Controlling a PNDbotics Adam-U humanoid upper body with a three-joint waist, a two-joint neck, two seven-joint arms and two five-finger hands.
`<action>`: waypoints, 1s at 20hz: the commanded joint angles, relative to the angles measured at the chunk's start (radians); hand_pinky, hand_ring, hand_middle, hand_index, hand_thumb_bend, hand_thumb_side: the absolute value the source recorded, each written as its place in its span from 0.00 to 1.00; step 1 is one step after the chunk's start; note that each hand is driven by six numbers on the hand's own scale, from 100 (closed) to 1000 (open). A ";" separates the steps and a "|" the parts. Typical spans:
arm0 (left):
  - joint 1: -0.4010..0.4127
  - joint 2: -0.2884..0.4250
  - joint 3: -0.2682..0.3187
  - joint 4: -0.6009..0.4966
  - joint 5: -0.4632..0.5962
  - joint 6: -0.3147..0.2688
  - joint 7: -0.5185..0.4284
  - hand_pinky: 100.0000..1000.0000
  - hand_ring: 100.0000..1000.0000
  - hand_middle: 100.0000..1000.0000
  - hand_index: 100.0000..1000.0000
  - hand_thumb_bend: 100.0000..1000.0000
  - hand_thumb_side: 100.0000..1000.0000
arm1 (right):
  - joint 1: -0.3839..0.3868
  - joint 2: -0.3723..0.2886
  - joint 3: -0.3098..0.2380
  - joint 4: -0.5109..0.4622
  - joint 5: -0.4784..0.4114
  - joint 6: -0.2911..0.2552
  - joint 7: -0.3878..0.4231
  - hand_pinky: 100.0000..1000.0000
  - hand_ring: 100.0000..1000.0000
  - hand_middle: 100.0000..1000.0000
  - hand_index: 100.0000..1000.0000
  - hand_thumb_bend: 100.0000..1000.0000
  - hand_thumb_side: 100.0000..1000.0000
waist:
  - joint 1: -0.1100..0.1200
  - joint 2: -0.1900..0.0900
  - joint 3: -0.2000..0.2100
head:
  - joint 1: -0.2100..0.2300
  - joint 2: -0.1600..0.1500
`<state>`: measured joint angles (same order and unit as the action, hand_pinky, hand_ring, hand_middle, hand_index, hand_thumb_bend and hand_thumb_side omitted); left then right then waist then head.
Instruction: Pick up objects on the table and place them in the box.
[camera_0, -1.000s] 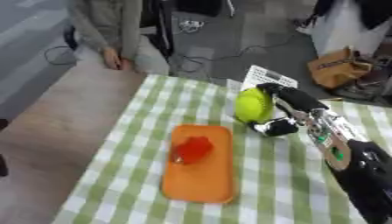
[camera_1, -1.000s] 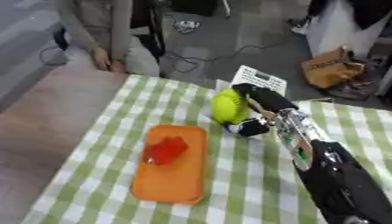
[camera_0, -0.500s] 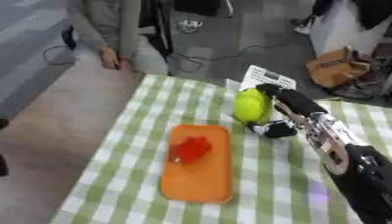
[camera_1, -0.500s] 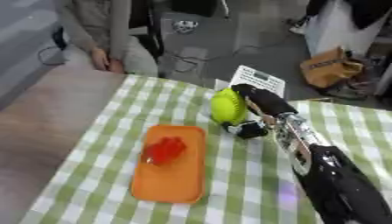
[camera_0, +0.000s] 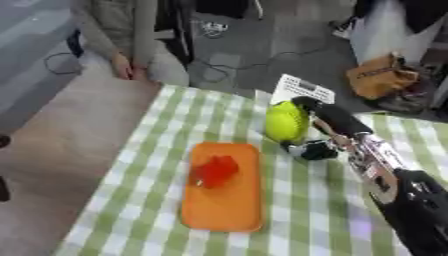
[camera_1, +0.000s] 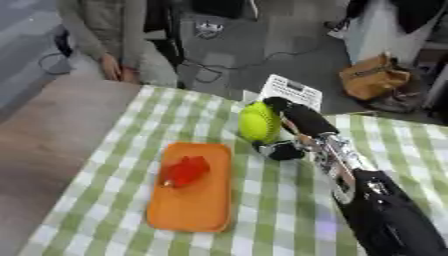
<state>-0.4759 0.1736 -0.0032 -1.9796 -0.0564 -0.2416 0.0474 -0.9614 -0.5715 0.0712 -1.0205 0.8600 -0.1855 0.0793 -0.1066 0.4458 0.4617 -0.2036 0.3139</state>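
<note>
We see our right hand (camera_0: 317, 131) reaching in from the right side across the counter (camera_0: 149, 200), which is covered with a green-and-white checked cloth. The black fingers (camera_0: 308, 105) arch over the far side and top of a yellow-green ball-like object (camera_0: 286, 121) and curl around it, while the lower part of the hand, a dark lump with a pale patch, sits just beside the object's near right edge. The object rests on the cloth near the far edge of the counter (whether it is lifted clear of the cloth we cannot tell). Just to its left and nearer to us lies an orange tray (camera_0: 229, 210), its long side running away from us, with a small red crumpled object (camera_0: 214, 170) lying in its far half. The yellow-green object and the tray are close together but apart. Beyond the hand, at the far edge of the counter, a white sheet with dark printing (camera_0: 302, 89) lies tilted. Our left hand shows only as dark fingertips at the left edge of the left eye view
</note>
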 joint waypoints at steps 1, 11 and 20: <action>-0.008 0.003 -0.003 -0.020 0.003 0.001 -0.005 0.23 0.67 0.80 0.77 0.00 0.94 | -0.005 -0.023 0.006 -0.029 -0.060 0.009 0.014 0.01 0.31 0.49 0.49 0.23 0.00 | 0.017 -0.015 -0.004 | -0.002 -0.003; 0.001 -0.001 -0.007 -0.020 0.001 0.009 -0.011 0.24 0.67 0.80 0.77 0.00 0.94 | -0.002 -0.033 0.019 -0.100 -0.133 0.023 0.023 0.01 0.31 0.49 0.48 0.21 0.00 | 0.030 -0.051 -0.028 | -0.007 0.000; 0.007 -0.005 -0.009 -0.020 -0.001 0.012 -0.013 0.25 0.67 0.80 0.77 0.00 0.94 | -0.002 -0.033 0.036 -0.167 -0.176 0.017 0.031 0.00 0.30 0.48 0.47 0.19 0.00 | 0.034 -0.074 -0.036 | -0.011 0.001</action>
<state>-0.4658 0.1653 -0.0106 -1.9796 -0.0568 -0.2292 0.0351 -0.9464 -0.5738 0.1108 -1.1501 0.6975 -0.1649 0.1089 -0.0945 0.4203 0.4263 -0.2121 0.3151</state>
